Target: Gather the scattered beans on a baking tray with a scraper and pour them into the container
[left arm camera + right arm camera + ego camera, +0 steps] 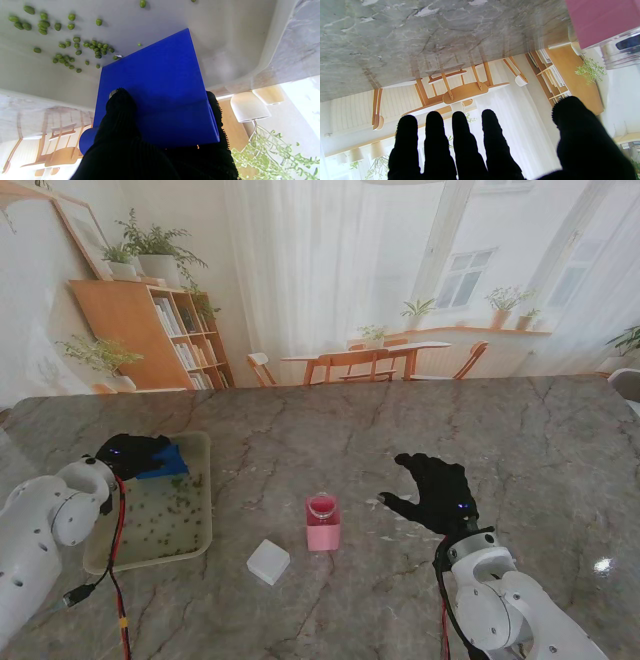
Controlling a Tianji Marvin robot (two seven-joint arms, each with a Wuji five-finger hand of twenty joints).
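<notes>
Fingers of left hand (130, 455) clamp scraper (168, 461) over tray (196, 546); right hand (438, 492) splayed beside pink container (323, 525).

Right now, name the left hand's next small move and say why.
Probably sweep the blue scraper toward the beans: the left hand already grips it over the tray, the beans still lie scattered ahead of its edge, and the right hand is open.

A grey veined marble surface (330, 430) fills the foreground. Behind it, sheer white curtains (320, 270) cover bright windows (465, 275), beside an orange wooden bookshelf (150, 330) with potted plants (150, 245), plus a wooden dining table (365, 358) and chairs (468, 360).
</notes>
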